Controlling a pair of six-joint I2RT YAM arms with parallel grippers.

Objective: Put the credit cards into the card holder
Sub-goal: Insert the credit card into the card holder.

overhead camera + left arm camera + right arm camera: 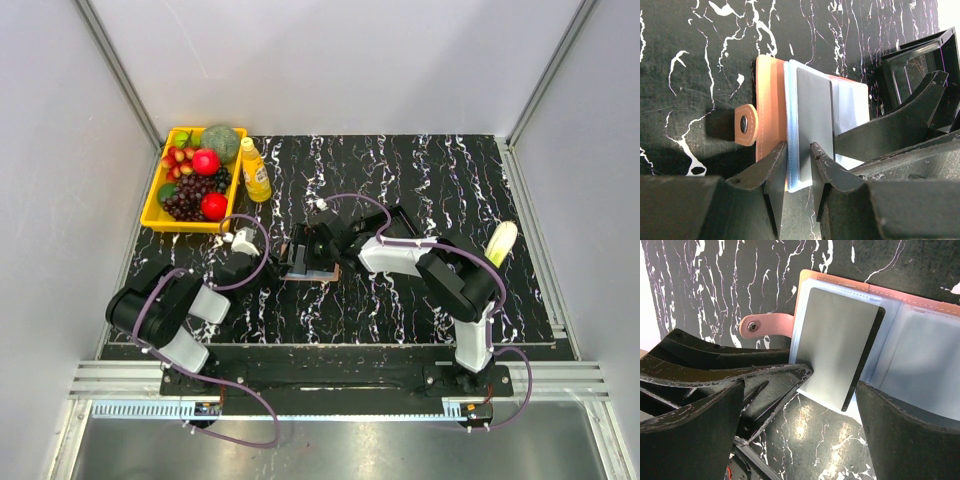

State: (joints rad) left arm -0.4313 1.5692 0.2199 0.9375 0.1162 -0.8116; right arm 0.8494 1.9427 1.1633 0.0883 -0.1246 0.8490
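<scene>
The tan card holder [771,105] lies open on the black marble table, snap tab [762,326] out to one side, clear sleeves up. A grey credit card [840,347] rests on the sleeves, its near end within the holder's edge. My left gripper [797,150] stands narrowly open. One fingertip is over the tan cover, the other over the card [814,115], and neither pinches anything. My right gripper [800,440] stands wide open just short of the card's free end, empty. From above, both grippers [325,245] meet over the holder [322,274].
A black open box [920,65] stands just beyond the holder. A yellow tray [160,215] of fruit and an orange bottle [255,170] sit at the back left. A corn cob lies to the right of the right arm.
</scene>
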